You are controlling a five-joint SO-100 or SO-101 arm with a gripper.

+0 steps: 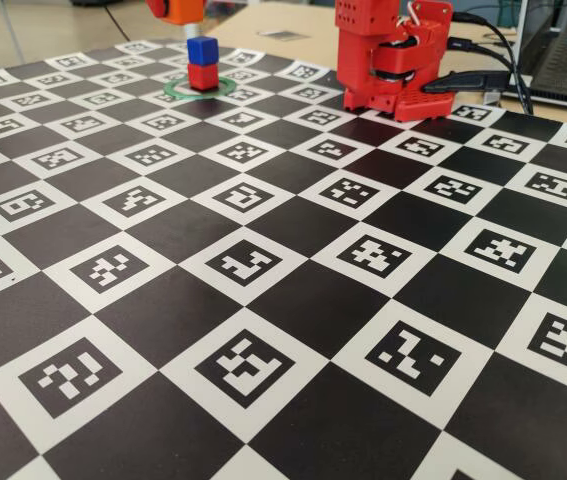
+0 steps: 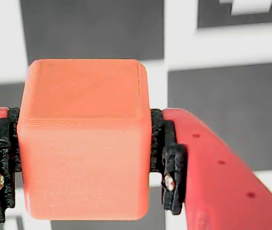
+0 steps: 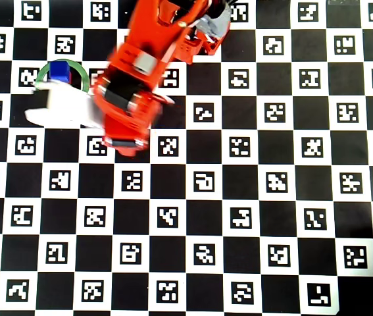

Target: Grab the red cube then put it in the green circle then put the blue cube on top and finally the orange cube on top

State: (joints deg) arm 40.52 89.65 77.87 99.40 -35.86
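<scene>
In the wrist view the gripper point(image 2: 84, 158) was clamped on the orange cube point(image 2: 84, 139), its black pads point(image 2: 171, 177) pressed flat against the cube's left and right faces and the red fingers behind them, so the cube filled about a third of that picture with blurred black and white squares of the checkered board point(image 2: 212, 110) behind it. In the fixed view the orange cube point(image 1: 181, 9) showed at the very top edge, cut off by the frame, held in the air a little left of and above the stack, with a clear gap between it and the cube below. That stack stood at the far side of the board: the red cube point(image 1: 202, 76) rested inside the green circle point(image 1: 177, 90), and the blue cube point(image 1: 202, 50) sat squarely on top of it. The arm's red base point(image 1: 393, 60) stood well to the right of the stack in the same view, near the board's far edge, with dark cables trailing off to the right. From overhead the arm point(image 3: 137, 85) reached leftward across the board point(image 3: 239, 197), and the blue cube point(image 3: 59, 70) could be seen inside the green circle point(image 3: 41, 71), just above a white part of the arm that covered the gripper and hid the orange cube.
</scene>
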